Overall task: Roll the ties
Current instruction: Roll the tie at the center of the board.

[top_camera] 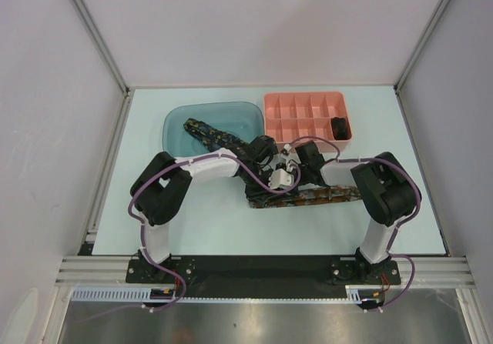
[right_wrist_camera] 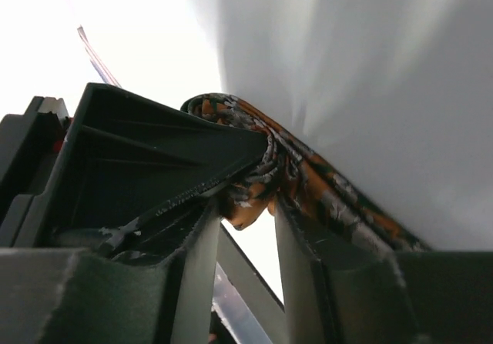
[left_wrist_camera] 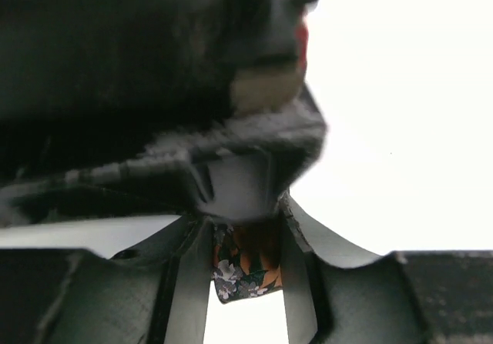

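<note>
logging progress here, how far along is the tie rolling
Done: one dark rolled bundle sits in the pink tray. In work: left gripper is part open at the orange tie and right gripper is closing on it, mostly unrolled. Left: the navy tie lies loose in the blue tub.

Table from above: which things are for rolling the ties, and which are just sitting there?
For the job: orange flecked tie, between the part-open left gripper and the closing right gripper; navy tie in the blue tub; dark rolled bundle in the pink divided box.
Just sitting there: blue tub; pink divided box.
</note>
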You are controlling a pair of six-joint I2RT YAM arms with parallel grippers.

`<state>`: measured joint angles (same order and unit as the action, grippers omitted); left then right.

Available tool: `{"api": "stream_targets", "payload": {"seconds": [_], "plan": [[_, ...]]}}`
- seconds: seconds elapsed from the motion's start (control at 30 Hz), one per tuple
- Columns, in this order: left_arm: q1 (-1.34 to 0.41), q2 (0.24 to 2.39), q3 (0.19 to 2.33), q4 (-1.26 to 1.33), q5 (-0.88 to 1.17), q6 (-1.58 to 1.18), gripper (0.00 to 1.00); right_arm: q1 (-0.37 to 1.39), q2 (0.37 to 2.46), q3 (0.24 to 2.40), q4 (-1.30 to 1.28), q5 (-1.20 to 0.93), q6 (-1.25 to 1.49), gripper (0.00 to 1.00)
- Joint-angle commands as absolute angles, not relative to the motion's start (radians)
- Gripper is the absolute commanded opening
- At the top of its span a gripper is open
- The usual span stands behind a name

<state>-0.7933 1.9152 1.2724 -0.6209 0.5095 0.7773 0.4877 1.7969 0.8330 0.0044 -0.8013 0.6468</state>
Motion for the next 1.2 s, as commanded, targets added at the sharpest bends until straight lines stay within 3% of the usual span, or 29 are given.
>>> {"api": "stream_targets", "payload": {"seconds": [0.0,0.03,0.1,0.33,0.73,0.83,0.9,1.03,1.13,1.17], "plan": [[-0.808,1.930,1.278,-0.611,0.515,0.785,0.42,0.502,1.827,0.841,0.097,-0.815,0.698,0.22],[-0.808,1.928,1.275,-0.609,0.515,0.784,0.44,0.499,1.830,0.839,0.083,-0.807,0.695,0.18],[-0.807,1.919,1.263,-0.601,0.515,0.781,0.48,0.486,1.830,0.838,0.054,-0.796,0.658,0.00],[-0.721,1.799,1.204,-0.557,0.557,0.738,0.74,0.439,1.816,0.847,-0.130,-0.712,0.519,0.00],[-0.732,1.828,1.203,-0.474,0.598,0.666,0.86,0.431,1.832,0.874,-0.224,-0.600,0.427,0.00],[-0.741,1.851,1.212,-0.460,0.603,0.663,0.83,0.431,1.836,0.879,-0.232,-0.583,0.419,0.00],[-0.745,1.865,1.216,-0.462,0.615,0.669,0.75,0.430,1.835,0.876,-0.238,-0.572,0.414,0.00],[-0.761,1.875,1.212,-0.479,0.604,0.686,0.75,0.425,1.829,0.876,-0.242,-0.563,0.413,0.00],[-0.765,1.868,1.209,-0.486,0.588,0.693,0.58,0.433,1.829,0.874,-0.236,-0.575,0.419,0.00],[-0.765,1.858,1.210,-0.486,0.578,0.695,0.45,0.436,1.827,0.877,-0.226,-0.586,0.423,0.00]]}}
